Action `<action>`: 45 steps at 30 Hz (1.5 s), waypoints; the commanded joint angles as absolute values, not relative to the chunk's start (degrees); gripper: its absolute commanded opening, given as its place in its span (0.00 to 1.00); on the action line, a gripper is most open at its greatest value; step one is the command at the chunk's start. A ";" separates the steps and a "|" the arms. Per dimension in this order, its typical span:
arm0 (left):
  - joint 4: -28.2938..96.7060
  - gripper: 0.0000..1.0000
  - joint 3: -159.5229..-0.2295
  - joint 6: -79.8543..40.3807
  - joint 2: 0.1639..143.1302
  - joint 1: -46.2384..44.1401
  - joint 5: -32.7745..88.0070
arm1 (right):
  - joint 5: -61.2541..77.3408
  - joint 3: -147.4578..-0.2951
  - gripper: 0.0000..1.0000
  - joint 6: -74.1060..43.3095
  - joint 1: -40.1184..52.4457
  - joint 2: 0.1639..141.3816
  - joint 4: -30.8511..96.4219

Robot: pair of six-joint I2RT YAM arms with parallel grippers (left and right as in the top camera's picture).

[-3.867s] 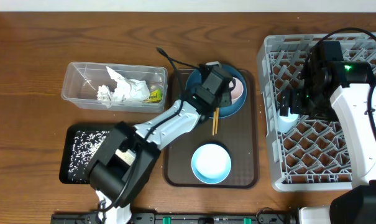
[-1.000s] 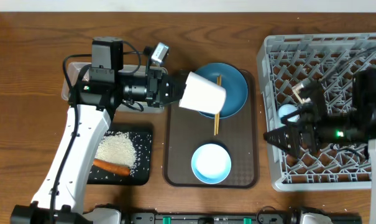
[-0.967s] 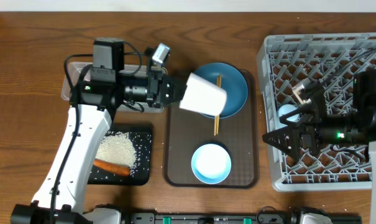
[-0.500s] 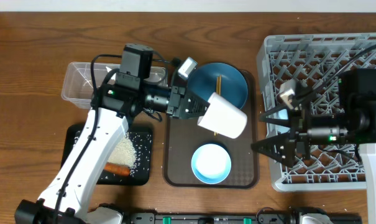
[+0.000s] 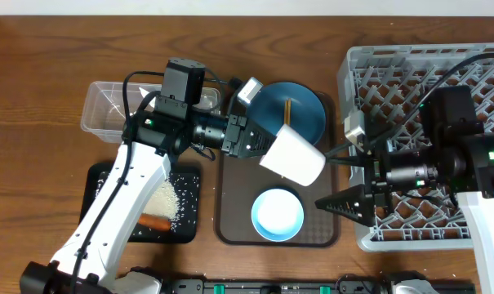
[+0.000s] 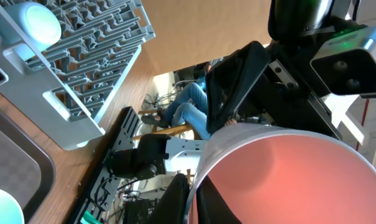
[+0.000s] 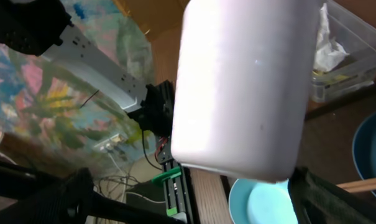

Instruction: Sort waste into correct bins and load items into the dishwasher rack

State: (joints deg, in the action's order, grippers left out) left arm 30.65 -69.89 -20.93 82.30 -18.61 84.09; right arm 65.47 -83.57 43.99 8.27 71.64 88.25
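Note:
My left gripper (image 5: 265, 152) is shut on the rim of the pinkish-white cup (image 5: 294, 156), one finger (image 6: 176, 200) outside the wall and one inside. The cup lies on its side in the air over the brown tray, base toward the right. Its pink inside (image 6: 287, 180) fills the lower right of the left wrist view. My right gripper (image 5: 335, 178) stands open just right of the cup's base, a finger on either side, apart from it. From the right wrist the cup (image 7: 243, 87) hangs between the wide fingers (image 7: 48, 202). The dishwasher rack (image 5: 426, 61) is at the right.
On the brown tray (image 5: 230, 204) are the dark blue plate (image 5: 304, 114) with chopsticks (image 5: 287, 108) and the light blue bowl (image 5: 277, 215). The clear tub (image 5: 108, 110) holds napkins (image 7: 327, 37). Rice (image 5: 165, 200) and a carrot (image 5: 154, 222) lie in the black tray (image 5: 185, 233). A light blue cup (image 6: 41, 22) sits in the rack.
My left arm has lifted the cup up from the plate. My open right gripper has come left out of the rack up to the cup's base.

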 commanded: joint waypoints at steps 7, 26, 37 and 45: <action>30.57 0.09 -69.60 -20.16 82.08 -18.74 85.06 | 67.55 -82.37 0.99 44.86 9.58 73.21 86.28; 30.59 0.09 -69.60 -20.14 82.08 -19.25 85.03 | 69.08 -79.90 0.85 44.47 12.08 74.98 80.73; 30.55 0.09 -69.60 -19.94 82.08 -20.97 84.38 | 69.01 -79.90 0.59 41.17 12.08 75.02 78.83; 31.77 0.09 -69.43 -19.44 82.08 -21.28 84.31 | 67.92 -79.90 0.46 41.12 12.03 75.02 78.54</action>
